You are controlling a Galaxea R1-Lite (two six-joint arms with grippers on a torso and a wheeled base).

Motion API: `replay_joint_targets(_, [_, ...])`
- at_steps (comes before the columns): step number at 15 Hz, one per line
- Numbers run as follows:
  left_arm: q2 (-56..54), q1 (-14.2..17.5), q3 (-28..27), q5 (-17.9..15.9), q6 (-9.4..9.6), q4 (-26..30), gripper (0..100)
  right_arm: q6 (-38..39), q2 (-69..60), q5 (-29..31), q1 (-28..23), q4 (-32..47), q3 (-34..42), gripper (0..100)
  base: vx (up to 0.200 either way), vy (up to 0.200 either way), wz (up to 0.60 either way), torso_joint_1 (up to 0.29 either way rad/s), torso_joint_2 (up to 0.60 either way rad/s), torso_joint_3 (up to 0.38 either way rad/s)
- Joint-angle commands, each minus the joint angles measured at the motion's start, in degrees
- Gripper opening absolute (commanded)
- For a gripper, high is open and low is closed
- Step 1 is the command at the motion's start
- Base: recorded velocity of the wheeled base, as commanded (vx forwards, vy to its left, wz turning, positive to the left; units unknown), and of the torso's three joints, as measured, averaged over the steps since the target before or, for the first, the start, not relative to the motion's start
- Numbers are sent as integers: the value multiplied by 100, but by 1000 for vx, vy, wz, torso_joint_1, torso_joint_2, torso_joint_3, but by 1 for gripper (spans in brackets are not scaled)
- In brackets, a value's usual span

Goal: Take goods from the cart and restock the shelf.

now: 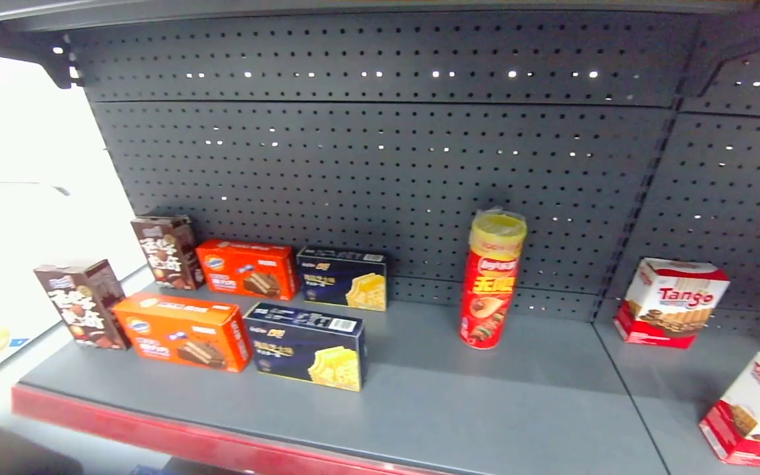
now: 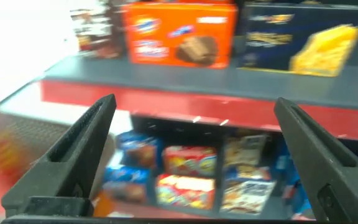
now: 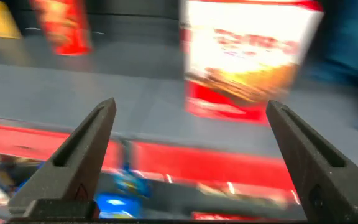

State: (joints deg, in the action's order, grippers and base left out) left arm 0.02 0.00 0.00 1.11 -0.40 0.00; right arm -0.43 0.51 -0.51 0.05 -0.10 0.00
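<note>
Shelf [image 1: 485, 409] boards carry the goods in the head view: brown boxes [image 1: 83, 303], orange boxes [image 1: 185, 330] and dark blue boxes [image 1: 307, 344] toward the shelf's left end, a red can [image 1: 492, 280] upright near its middle, white-and-red boxes [image 1: 673, 300] toward its right end. In the left wrist view, the left hand [image 2: 194, 106] spreads wide and empty before the shelf's red front edge [image 2: 328, 115], with coloured packets [image 2: 185, 177] below the shelf. In the right wrist view, the right hand [image 3: 190, 106] also gapes wide, holding nothing, before that edge.

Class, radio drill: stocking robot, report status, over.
Left pincer open, empty. Right pincer open, empty. Shelf part stocked; red can upright, apart from boxes. Red shelf lip ahead of both pincers.
</note>
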Motion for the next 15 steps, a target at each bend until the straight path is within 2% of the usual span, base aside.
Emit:
replay_joint_targets(1, [-2,0,0,3,-4,0,100,-1,2,-2,4,1,0,100,0,0,600,2,2,2])
replay_joint_targets(14, [-2,0,0,-5,5,0,100,43,2,7,-5,10,0,100,0,0,600,3,2,3])
replay_joint_targets(15, [-2,0,0,-5,5,0,100,43,2,16,4,10,0,100,0,0,0,0,0,0])
